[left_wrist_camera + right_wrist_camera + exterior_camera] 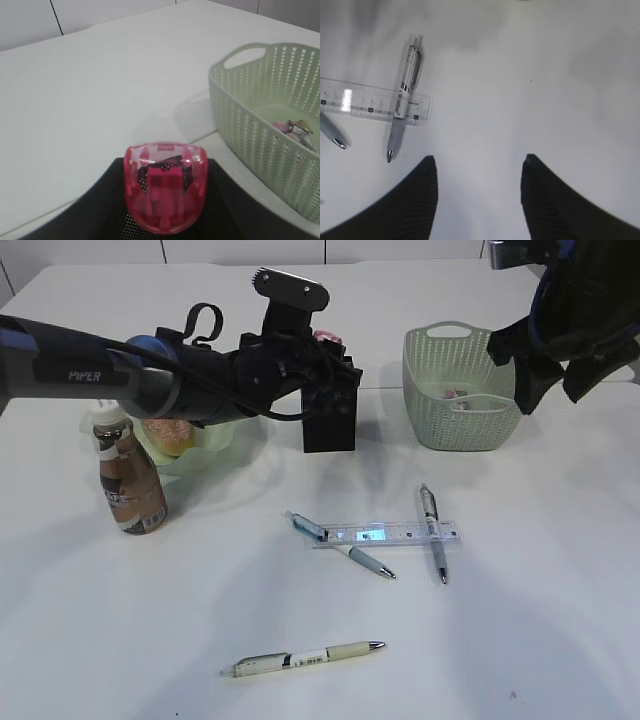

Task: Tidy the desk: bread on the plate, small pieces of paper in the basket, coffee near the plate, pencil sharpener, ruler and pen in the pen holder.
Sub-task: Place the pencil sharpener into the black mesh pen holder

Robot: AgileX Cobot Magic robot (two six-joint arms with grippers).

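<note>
**Sharpener poised over the pen holder**

Nearest the camera, a cream pen lies loose on the tabletop. The left hand grips the pink pencil sharpener directly above the black pen holder, apparently to drop it in. The right hand hangs empty, jaws apart, above and right of the ruler, which has a pen lying across it.

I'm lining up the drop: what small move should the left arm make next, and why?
Probably open the left end effector. It holds the pink pencil sharpener, and the exterior view shows it at the top of the black pen holder, so releasing should drop it inside.
</note>
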